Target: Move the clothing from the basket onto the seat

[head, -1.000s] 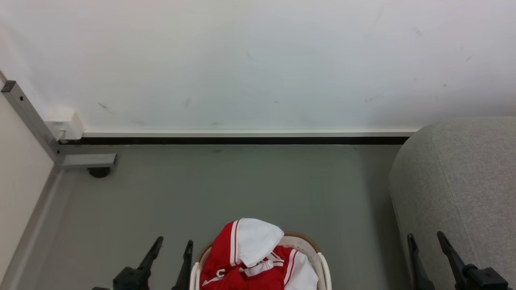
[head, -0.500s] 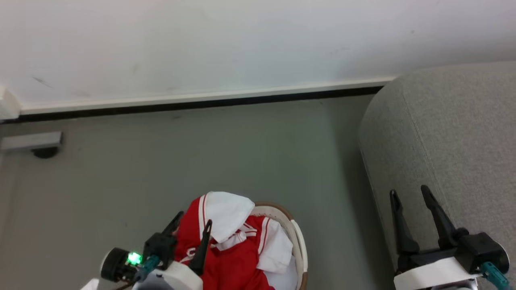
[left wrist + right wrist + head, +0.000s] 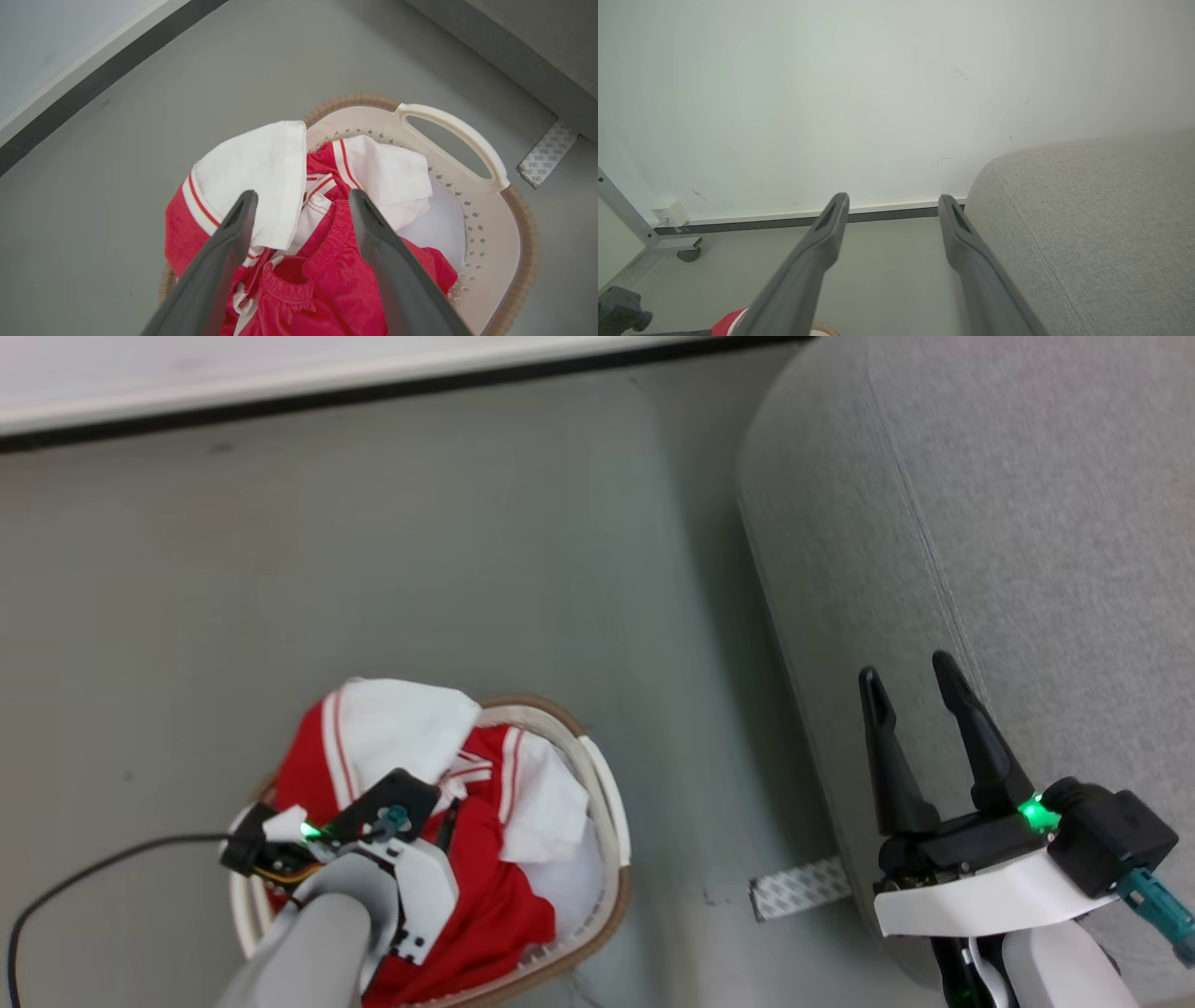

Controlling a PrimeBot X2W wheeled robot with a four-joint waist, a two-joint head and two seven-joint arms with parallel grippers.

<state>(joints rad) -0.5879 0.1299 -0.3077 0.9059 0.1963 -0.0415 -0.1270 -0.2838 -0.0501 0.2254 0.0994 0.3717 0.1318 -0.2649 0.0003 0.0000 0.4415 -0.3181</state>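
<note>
**Left gripper over the basket, nothing lifted yet**

Nearest, at the left: left gripper (image 3: pixel 301 198) above the clothing (image 3: pixel 261 163), jaws spread wide, holding nothing. A second ago, higher up on the floor (image 3: pixel 420 541) side, left of the basket (image 3: pixel 602 793). Since then swung in over the heap, wrist turned down. Fingers (image 3: pixel 219 261) mostly hidden under the wrist in the head view. From the wrist view, tips seemingly just above the cloth, one over a white panel, one over a red waistband. Touching or not, hard to say.

Clothing all in the basket: red and white pieces piled high, one white panel draped over the far-left rim. A dark cable (image 3: pixel 84 877) trailing off across the floor to the left.

To the right, well apart from the basket: right gripper (image 3: pixel 906 670), jaws open and empty, by the left edge of the seat (image 3: pixel 1027 523). Same spread as before, same place against the seat. A strip of tape (image 3: pixel 798 887) on the floor at the seat's foot.

Farther off: more grey floor, then the skirting (image 3: pixel 280 383). Far less wall on show than a second ago, down to a tilt of the head rather than any shift of basket or seat.

For the task: approach done, grasp next. Probably a short drop and a pinch on the top layer, then a carry rightward. No garment on the visible part of the seat.
</note>
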